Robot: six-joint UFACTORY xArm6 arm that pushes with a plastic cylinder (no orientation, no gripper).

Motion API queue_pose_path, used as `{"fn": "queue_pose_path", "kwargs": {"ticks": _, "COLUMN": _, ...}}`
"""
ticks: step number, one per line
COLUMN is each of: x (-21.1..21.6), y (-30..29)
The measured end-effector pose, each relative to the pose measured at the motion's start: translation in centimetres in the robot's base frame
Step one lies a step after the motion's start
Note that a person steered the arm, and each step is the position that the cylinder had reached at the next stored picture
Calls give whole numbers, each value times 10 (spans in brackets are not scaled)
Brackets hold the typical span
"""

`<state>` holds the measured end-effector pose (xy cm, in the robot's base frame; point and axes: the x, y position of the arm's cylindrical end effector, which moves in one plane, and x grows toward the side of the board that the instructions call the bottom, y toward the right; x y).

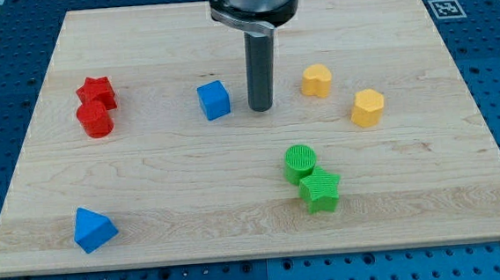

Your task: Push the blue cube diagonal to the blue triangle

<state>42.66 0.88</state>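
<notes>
Gripper: none fitted, so no open/closed state applies; the rod ends in my tip [261, 109], set down on the desk [238, 220] just beside the blue cube [215, 100], at the cube's 3 o'clock, w/ a small gap showing, no contact judged. The blue triangle [93, 229] is seen well apart, toward 7 o'clock from the cube, near the view's bottom-left corner.

Risks, as judged: a push from 3 o'clock would send the cube straight toward 9 o'clock, into the red star [97, 91] and red cylinder [96, 120], which touch each other. An off-centre contact could spin the cube off the tip. Overshoot could knock the triangle or run the cube near the desk edge. Yellow and green blocks are not threatened.
</notes>
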Motion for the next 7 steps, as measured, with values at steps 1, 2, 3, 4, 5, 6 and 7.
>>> {"fn": "queue_pose_path", "kwargs": {"ticks": 1, "x": -6, "y": -12}}
{"fn": "queue_pose_path", "kwargs": {"ticks": 2, "x": -29, "y": -15}}
{"fn": "queue_pose_path", "kwargs": {"ticks": 3, "x": -23, "y": -50}}
{"fn": "queue_pose_path", "kwargs": {"ticks": 4, "x": -10, "y": -55}}
{"fn": "queue_pose_path", "kwargs": {"ticks": 5, "x": -10, "y": -55}}
{"fn": "queue_pose_path", "kwargs": {"ticks": 6, "x": 4, "y": -60}}
{"fn": "queue_pose_path", "kwargs": {"ticks": 7, "x": 12, "y": -61}}
